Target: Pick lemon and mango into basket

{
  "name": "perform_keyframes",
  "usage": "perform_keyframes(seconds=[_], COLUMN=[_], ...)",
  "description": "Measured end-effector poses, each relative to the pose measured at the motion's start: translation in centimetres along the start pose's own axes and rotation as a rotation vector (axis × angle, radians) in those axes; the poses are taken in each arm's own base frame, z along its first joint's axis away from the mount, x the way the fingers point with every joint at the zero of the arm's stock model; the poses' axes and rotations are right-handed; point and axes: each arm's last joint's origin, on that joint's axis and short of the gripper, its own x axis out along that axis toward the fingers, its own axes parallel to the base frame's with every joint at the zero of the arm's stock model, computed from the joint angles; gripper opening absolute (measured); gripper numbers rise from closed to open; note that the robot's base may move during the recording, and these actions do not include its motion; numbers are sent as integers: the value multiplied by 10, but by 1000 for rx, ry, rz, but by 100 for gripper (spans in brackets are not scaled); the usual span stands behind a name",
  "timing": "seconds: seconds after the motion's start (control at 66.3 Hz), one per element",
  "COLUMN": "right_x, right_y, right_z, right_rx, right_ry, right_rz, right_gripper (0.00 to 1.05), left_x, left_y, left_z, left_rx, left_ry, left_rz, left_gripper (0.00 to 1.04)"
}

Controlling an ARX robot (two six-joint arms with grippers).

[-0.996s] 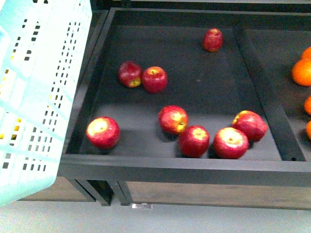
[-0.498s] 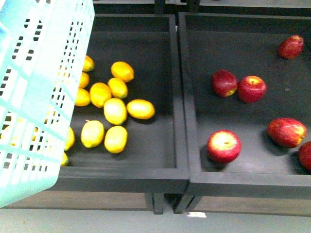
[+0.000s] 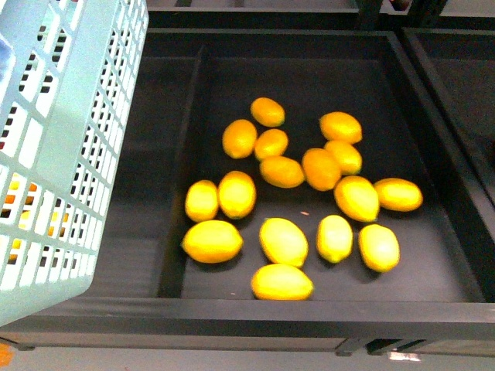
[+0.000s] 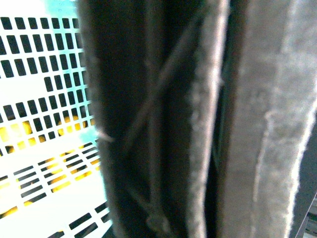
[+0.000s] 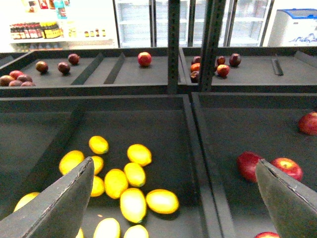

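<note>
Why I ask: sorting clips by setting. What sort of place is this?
Likely a supermarket produce aisle: dark display bins of lemons and red apples, glass-door fridges behind, and a teal shopping basket.

Shelf tray before me: black tray (image 3: 271, 313) with a raised rim; low divider (image 3: 179, 178) near its left side
On it: lemons (image 3: 284, 241) scattered right of the divider; several touching
Neighbouring tray (image 5: 257, 129), to my right: red apples (image 5: 249, 163), spread apart

basket (image 3: 69, 154): cut off at the front view's left and top edges
fruit (image 3: 15, 184) behind its slots: yellow patches, kind unclear
bands (image 4: 163, 119), left wrist view: dark, grey, blurred, unidentifiable
right pincer (image 5: 173, 162): fingers run off the picture's edge
</note>
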Motion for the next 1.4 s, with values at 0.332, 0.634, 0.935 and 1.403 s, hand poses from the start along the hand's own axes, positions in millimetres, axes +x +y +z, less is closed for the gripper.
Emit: perform_keyframes(seconds=[0.332, 0.634, 0.935, 1.403], right_x=[0, 0, 0, 0], right_y=[0, 0, 0, 0], right_z=[0, 0, 0, 0], right_rx=[0, 0, 0, 0], right_ry=[0, 1, 0, 0], right_rz=[-3, 3, -2, -2], right_gripper=[96, 96, 96, 96], left_x=[0, 1, 78, 128], left_y=[0, -1, -26, -30], left_z=[0, 2, -40, -166], left_rx=[-1, 65, 820, 916], left_ry=[-3, -61, 165, 691], left_rz=[0, 61, 294, 86], left_gripper=[15, 15, 15, 15])
